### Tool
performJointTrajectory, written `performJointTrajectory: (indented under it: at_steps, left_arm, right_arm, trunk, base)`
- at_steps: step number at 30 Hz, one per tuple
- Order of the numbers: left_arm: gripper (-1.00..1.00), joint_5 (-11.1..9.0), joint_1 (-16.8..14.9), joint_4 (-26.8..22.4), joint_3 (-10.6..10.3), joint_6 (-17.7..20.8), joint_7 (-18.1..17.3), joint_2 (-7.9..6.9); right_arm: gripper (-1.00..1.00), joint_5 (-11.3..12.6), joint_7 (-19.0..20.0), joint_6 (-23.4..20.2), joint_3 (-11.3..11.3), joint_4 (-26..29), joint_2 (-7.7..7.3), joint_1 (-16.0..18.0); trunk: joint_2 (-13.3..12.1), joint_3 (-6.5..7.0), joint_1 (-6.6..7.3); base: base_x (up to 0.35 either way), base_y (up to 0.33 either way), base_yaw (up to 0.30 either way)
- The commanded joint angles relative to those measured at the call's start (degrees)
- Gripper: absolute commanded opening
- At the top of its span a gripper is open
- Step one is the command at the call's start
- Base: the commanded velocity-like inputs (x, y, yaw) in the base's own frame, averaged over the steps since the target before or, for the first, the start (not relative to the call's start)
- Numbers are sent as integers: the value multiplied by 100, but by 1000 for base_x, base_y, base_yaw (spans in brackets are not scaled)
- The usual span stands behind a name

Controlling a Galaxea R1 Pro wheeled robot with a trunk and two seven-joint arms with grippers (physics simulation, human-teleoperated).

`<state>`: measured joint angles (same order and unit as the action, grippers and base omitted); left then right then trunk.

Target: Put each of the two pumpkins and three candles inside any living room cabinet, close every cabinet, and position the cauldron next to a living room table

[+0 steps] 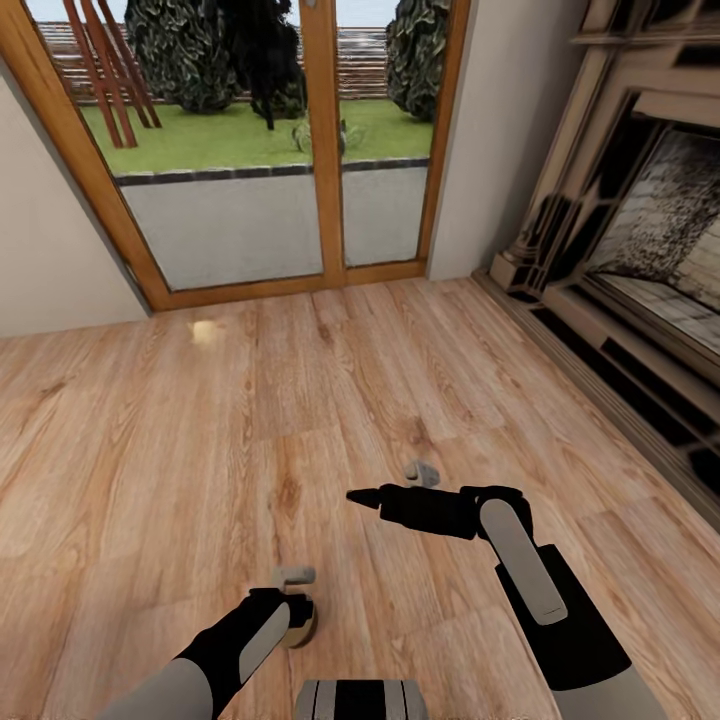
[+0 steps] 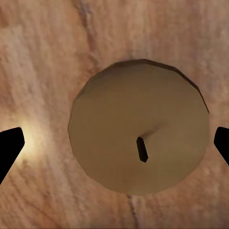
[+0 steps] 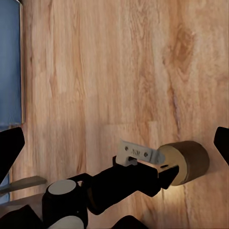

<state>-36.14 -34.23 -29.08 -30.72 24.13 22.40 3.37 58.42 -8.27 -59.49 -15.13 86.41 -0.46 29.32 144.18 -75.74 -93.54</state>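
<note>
Candle [image 2: 138, 126] and floor made up most of the left wrist view: the short cream-beige cylinder stood upright on the light wood plank floor [image 1: 200, 440], its round top with a dark wick facing the camera. The left gripper [image 2: 114, 145] hung directly above it, jaws spread wide, one dark fingertip on either side and neither touching the wax. From the head view the same candle [image 1: 303, 625] peeked out just beside the left gripper [image 1: 293, 600], low in the picture and close to the robot's base. The right wrist view showed the candle [image 3: 188, 162] resting on the planks with the left arm's black end reaching in over it.

The right gripper [image 1: 365, 496] was held out level above bare floor, well apart from the candle; whether its jaws were spread or pressed together could not be told from the head view, though the right wrist view showed its dark fingertips [image 3: 9, 150] far apart at the picture's edges. Glazed wooden doors [image 1: 320, 150] stood ahead, and the ornate fireplace surround [image 1: 620, 250] ran along the right.
</note>
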Motion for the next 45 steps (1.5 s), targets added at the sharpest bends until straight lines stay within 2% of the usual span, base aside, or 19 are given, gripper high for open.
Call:
performJointTrajectory:
  at_steps: [1,7,12,36,45]
  left_arm:
    - [100,-59,-4,-10,-43,8,54,-4]
    - [100,-59,-4,-12,-41,4,54,-3]
    - [100,-65,-4,-18,-43,4,54,-3]
    - [100,-72,-4,-32,-42,4,28,-3]
    - [100,-61,-4,-33,-107,4,-277,-12]
  right_arm:
    - [100,63,-54,-5,-8,1,-8,4]
    - [100,57,-44,-2,-12,-10,-15,4]
    - [100,56,-43,-3,-16,-10,-15,4]
    - [100,55,-43,-4,-17,-11,-15,4]
    - [100,55,-43,-7,-17,-15,-15,4]
  trunk:
    - [3,-27,-1]
    - [5,-49,-4]
    - [11,-160,-17]
    - [11,-160,-17]
    - [11,-160,-17]
  base:
    - [0,0,0]
    - [0,0,0]
    - [0,0,0]
    - [0,0,0]
    - [0,0,0]
